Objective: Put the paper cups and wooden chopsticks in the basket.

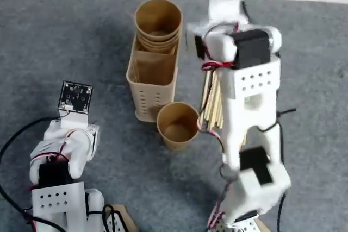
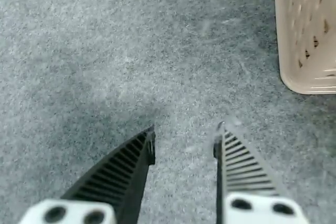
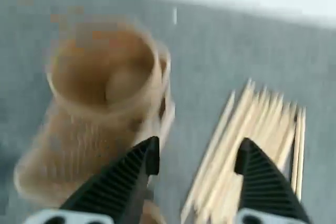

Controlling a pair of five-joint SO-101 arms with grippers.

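The table cover [image 1: 65, 42] is mottled grey. At centre frame, the basket [image 1: 155, 93] is beige, patterned with rows of small slots. The paper cups [image 1: 157, 20] are kraft brown and the chopsticks [image 1: 211, 101] pale straw. The left arm [image 1: 60, 156] and right arm [image 1: 250, 85] are white with black blocks.

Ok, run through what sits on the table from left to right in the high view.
left arm → basket → loose paper cup → wooden chopsticks → right arm
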